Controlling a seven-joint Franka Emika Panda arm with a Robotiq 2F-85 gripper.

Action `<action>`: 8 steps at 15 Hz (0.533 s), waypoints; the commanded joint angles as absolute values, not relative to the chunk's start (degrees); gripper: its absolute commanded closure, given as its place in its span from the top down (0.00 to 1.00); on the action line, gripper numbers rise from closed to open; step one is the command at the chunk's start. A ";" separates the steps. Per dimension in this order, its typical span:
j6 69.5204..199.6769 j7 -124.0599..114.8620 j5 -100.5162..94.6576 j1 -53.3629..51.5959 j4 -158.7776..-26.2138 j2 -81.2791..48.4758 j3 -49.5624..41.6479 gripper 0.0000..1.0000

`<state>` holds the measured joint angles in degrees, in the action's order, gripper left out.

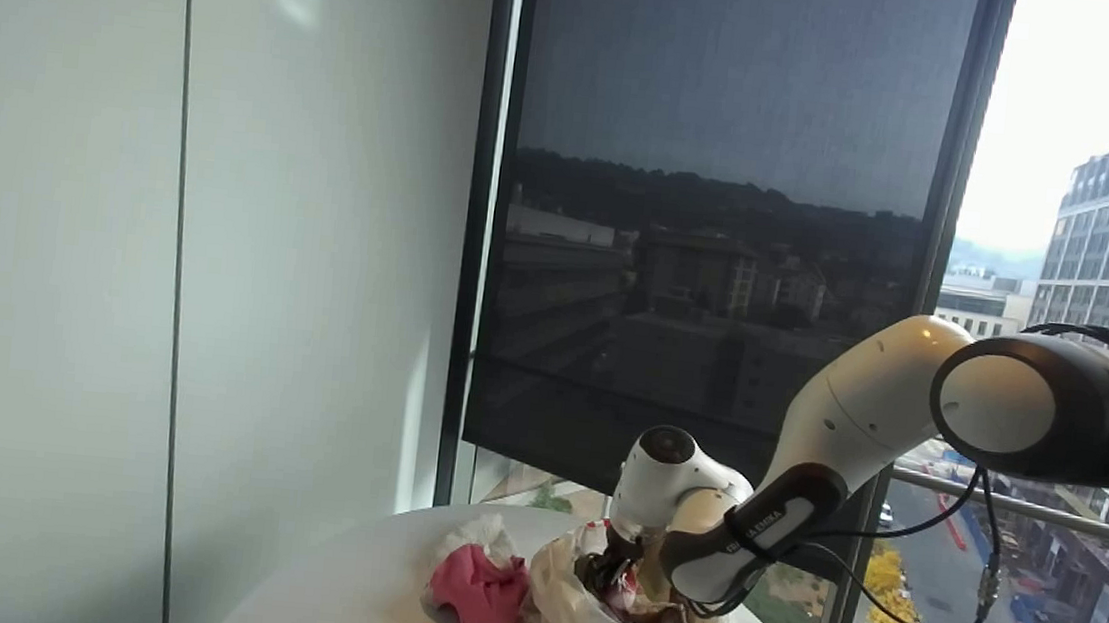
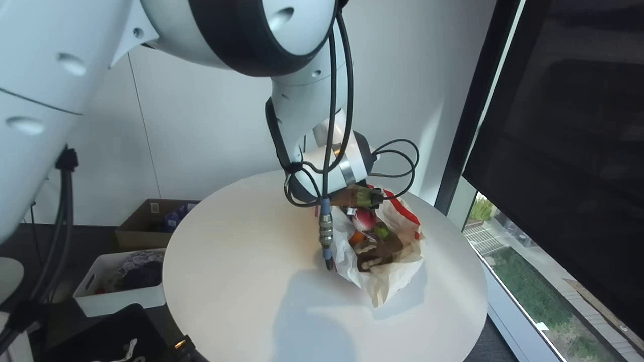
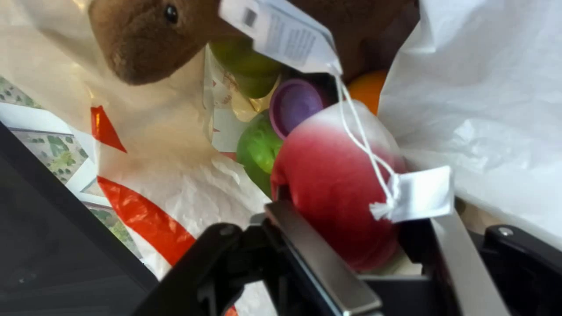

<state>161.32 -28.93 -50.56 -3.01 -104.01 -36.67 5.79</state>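
Observation:
My gripper (image 3: 347, 213) points into an open white and red plastic bag (image 3: 478, 109) on the round table. Its fingers are open on both sides of a soft red-and-white round thing (image 3: 329, 175), and the left fingertip presses into it. A white label and a paper tag (image 3: 290, 39) on a string hang from it. Brown plush toys (image 3: 140, 39), a green pepper-like thing (image 3: 259, 147), a purple cup-like thing (image 3: 296, 107) and an orange thing (image 3: 371, 90) lie close by in the bag. The red-and-white thing also shows in an exterior view (image 2: 364, 219) at the bag's mouth.
A pink cloth thing (image 1: 482, 594) with white fluff lies on the white round table (image 1: 340, 584) beside the bag. The window and dark shade (image 1: 723, 216) stand close behind the table. A cardboard box (image 2: 138, 234) and a white bin (image 2: 121, 300) stand on the floor.

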 commanded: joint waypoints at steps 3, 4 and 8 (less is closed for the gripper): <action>155.96 -27.70 -40.47 -7.48 -104.81 -29.44 3.67 1.00; 154.71 -31.32 -45.06 -5.32 -104.08 -28.85 6.26 1.00; 155.96 -24.42 -33.49 -10.17 -105.64 -25.37 3.76 1.00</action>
